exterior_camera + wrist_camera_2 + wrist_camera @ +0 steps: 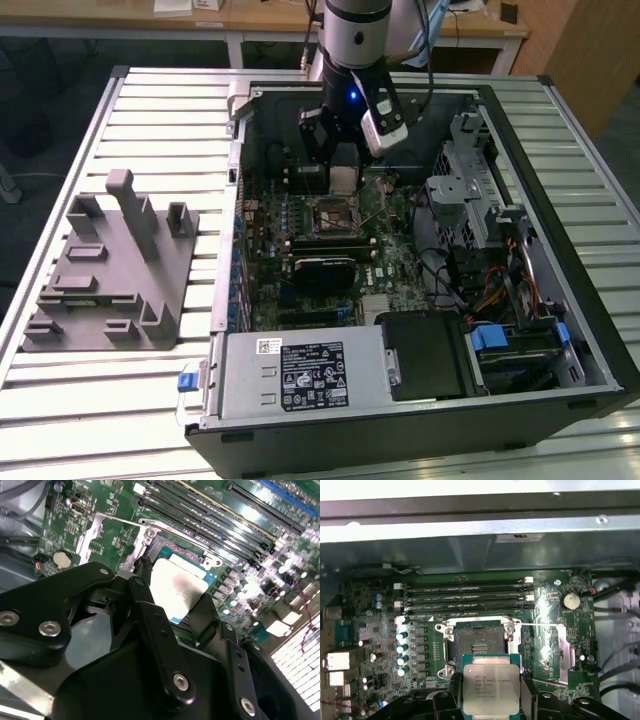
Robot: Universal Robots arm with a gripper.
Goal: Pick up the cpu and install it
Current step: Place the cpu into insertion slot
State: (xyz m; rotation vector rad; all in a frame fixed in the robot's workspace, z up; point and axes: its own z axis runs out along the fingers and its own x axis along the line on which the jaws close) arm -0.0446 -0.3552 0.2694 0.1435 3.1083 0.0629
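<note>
The cpu is a small square chip with a pale metal top, and my gripper is shut on its two opposite edges. It hangs a little above the green motherboard inside the open computer case, just beyond the dark metal-framed socket. In the first wrist view the cpu sits between the black fingers, with the open socket beside it and its pin field bare. In the second wrist view the cpu is clamped between the fingertips, over the socket frame.
A grey plastic block fixture lies on the slatted table at the exterior view's left. The case walls ring the board. A silver power supply, a drive cage and cables crowd the near and right sides. Memory slots run beside the socket.
</note>
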